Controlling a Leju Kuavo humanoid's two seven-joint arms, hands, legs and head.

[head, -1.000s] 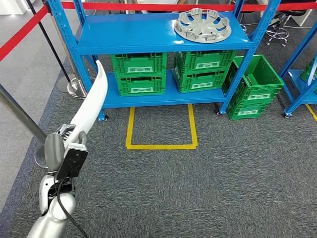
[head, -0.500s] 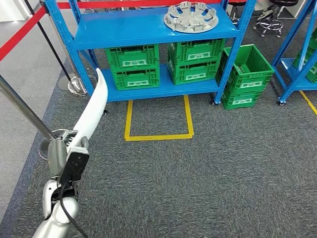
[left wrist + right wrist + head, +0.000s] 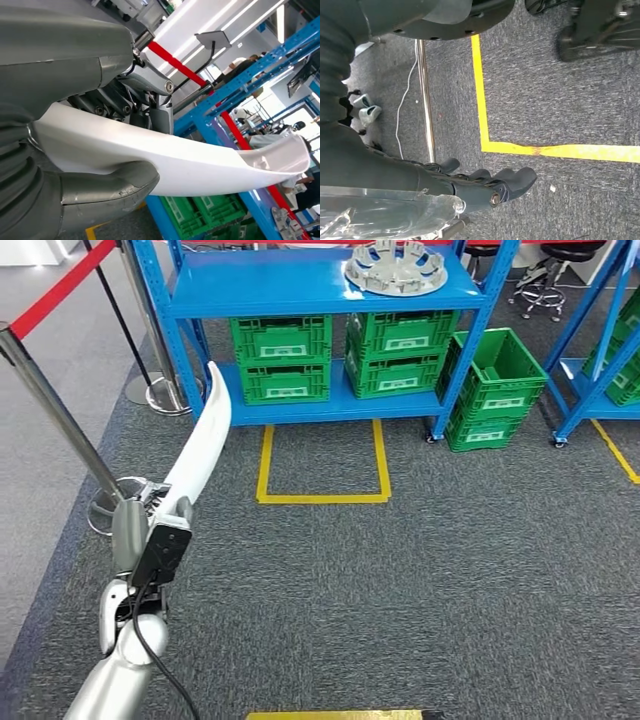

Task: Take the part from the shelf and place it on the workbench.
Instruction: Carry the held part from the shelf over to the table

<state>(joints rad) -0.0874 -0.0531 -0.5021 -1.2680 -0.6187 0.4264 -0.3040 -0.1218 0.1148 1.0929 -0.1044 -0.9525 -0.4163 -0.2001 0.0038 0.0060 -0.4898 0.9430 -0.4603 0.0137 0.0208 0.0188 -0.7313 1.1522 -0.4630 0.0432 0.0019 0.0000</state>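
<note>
Shelf: a blue rack (image 3: 317, 285) stands at the far side of the grey carpet; the head view takes in its whole front, while the left wrist view catches its uprights (image 3: 211, 107) from low down.
Crates: green bins (image 3: 281, 360) sit in pairs on the lower level, with another green bin (image 3: 494, 390) on the floor to the right of the rack.
Wheel cover: a grey disc (image 3: 395, 266) lies flat on the top level, toward the right.
Floor mark: a yellow taped square (image 3: 323, 462) lies just in front of the rack; the right wrist view shows a yellow corner (image 3: 483, 145) close up.
Barrier: a red belt (image 3: 64, 288) runs to a chrome post (image 3: 56, 405) at the left.
Part: a long, curved white panel (image 3: 198, 450) rises from the left hand toward the rack; the left wrist view shows its far end (image 3: 281, 157) flaring into a cupped tip.
Left hand: it (image 3: 140, 530) grips the panel's near end, thumb (image 3: 113, 187) pressed under it and fingers (image 3: 151, 85) over it.
Right hand: it (image 3: 486, 182) hangs above the carpet, dark fingers straight and lying together, holding nothing.
</note>
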